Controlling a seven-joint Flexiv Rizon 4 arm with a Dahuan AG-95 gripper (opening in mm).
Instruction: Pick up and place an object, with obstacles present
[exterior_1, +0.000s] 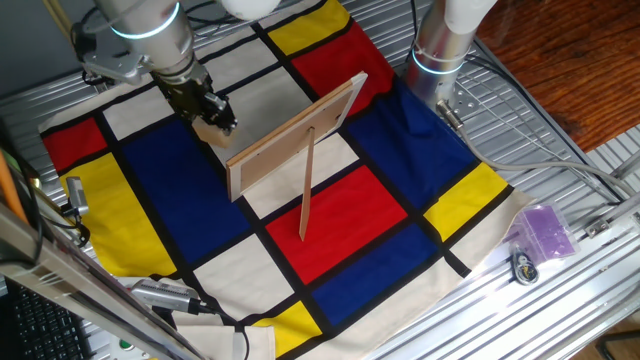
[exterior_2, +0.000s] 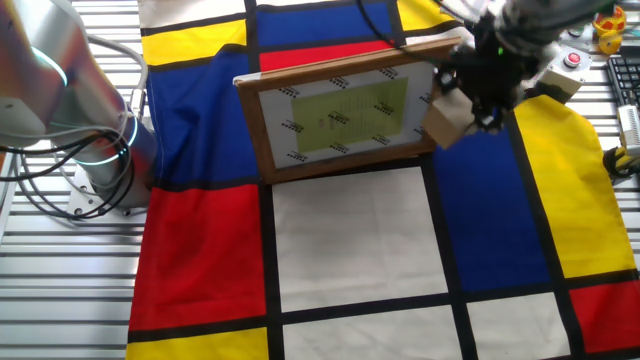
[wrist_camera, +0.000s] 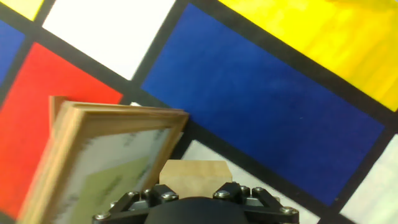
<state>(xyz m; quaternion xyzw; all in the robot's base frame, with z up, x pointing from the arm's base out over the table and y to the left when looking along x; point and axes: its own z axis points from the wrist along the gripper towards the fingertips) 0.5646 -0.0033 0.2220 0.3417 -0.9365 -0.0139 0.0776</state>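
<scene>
Above checkered cloth (exterior_1: 180, 170), claw (exterior_1: 215, 115) clamps block (exterior_2: 447, 117).

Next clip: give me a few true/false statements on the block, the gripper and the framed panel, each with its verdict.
1. The gripper holds the small tan block. True.
2. The framed panel lies flat on the cloth. False: it stands tilted, leaning on a thin prop stick.
3. The block rests on a red patch. False: it is held in the gripper.
4. The gripper is beside one end of the panel. True.
</scene>
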